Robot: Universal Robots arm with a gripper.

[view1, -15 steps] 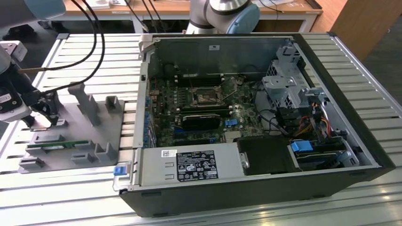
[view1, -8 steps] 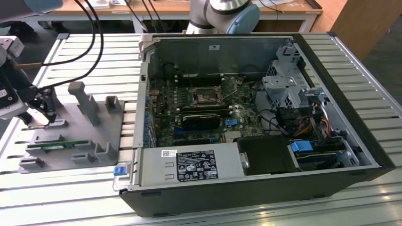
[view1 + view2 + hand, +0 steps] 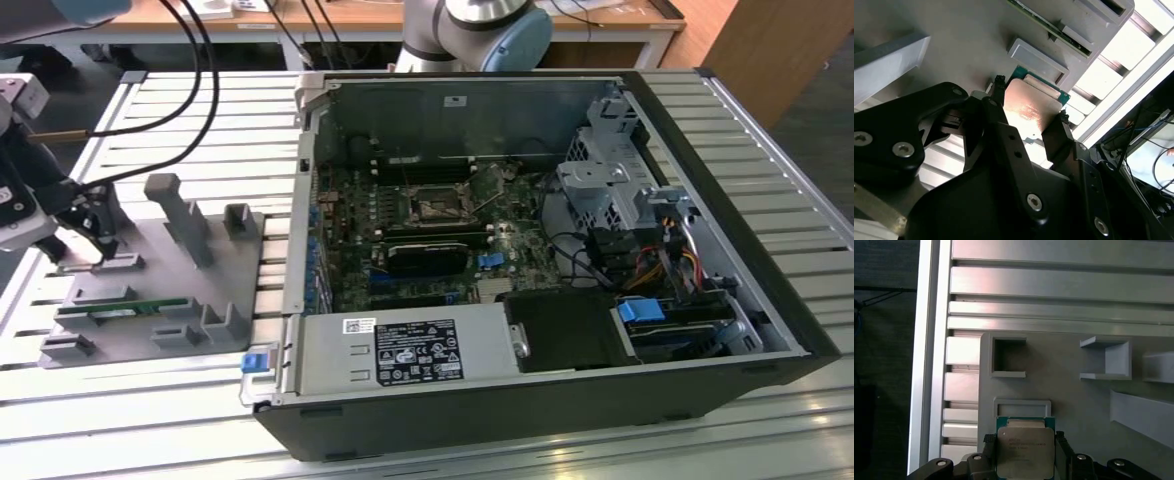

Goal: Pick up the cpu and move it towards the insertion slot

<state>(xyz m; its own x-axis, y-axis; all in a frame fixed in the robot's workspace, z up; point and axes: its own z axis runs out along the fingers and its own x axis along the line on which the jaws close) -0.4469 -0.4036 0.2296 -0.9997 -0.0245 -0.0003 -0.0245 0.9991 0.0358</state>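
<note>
The cpu (image 3: 1025, 452) sits between the two black fingers (image 3: 989, 454) of the tool (image 3: 1025, 446). Its silvery top faces up, and a thin green rim shows along its far side. In both wrist views the fingers press against two opposite edges of the chip, so the tool is clamped on the cpu (image 3: 1031, 106). The chip is clear of the surface beneath it.

The cpu is over a grey fixture plate (image 3: 1064, 400), just beside a low raised ledge (image 3: 1021, 407) on that plate. Two open square pockets lie farther along the plate.

In the exterior view the tool (image 3: 83, 238) hangs above this plate, which lies on the slatted metal tabletop (image 3: 781, 150) near its edge at the exterior view's left. A green memory stick (image 3: 114, 312) rests in a holder toward the plate's near corner.

The insertion slot (image 3: 434, 208), a dark square in a shiny metal frame, is on the motherboard (image 3: 400, 250). The board sits inside an open computer case (image 3: 534, 400) in the middle of the tabletop, well apart from the tool and toward the exterior view's right.
</note>
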